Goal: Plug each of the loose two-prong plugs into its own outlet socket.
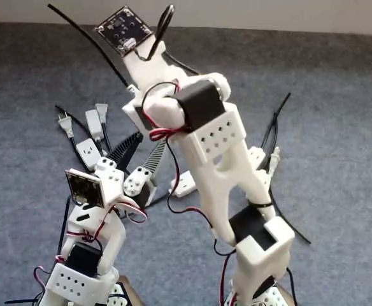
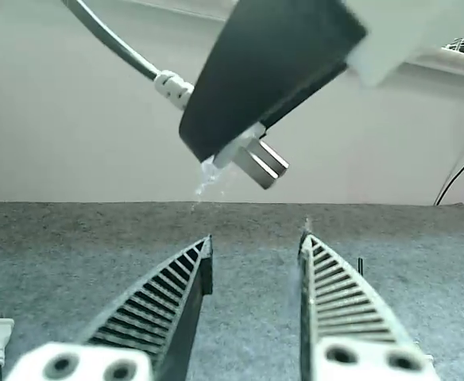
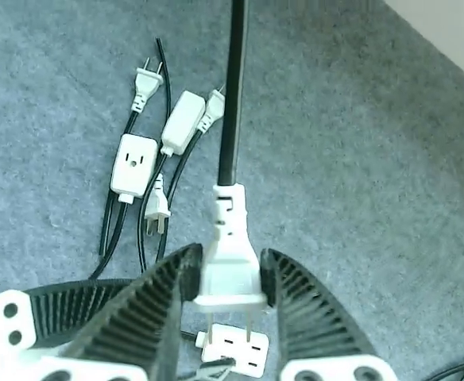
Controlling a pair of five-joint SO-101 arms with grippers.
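Observation:
My right gripper (image 3: 230,255) is shut on a white two-prong plug (image 3: 229,279) with a black cable (image 3: 233,87), held in the air with its prongs pointing down. Below the prongs a white outlet socket (image 3: 233,348) lies on the carpet, apart from them. My left gripper (image 2: 256,248) is open and holds nothing; above it hangs the held plug's pair of prongs (image 2: 261,163) under a black finger (image 2: 272,55) of the right gripper. Seen from above, the left gripper (image 1: 149,141) sits beneath the raised right arm (image 1: 218,159), close to that socket (image 1: 184,183).
More white plugs (image 3: 145,82) (image 3: 157,208) and outlet sockets (image 3: 131,164) (image 3: 183,121) lie in a cluster with black cords on the grey carpet (image 1: 339,127). Another plug (image 1: 274,159) with cords lies to the right of the big arm. A pale wall (image 2: 73,135) runs behind.

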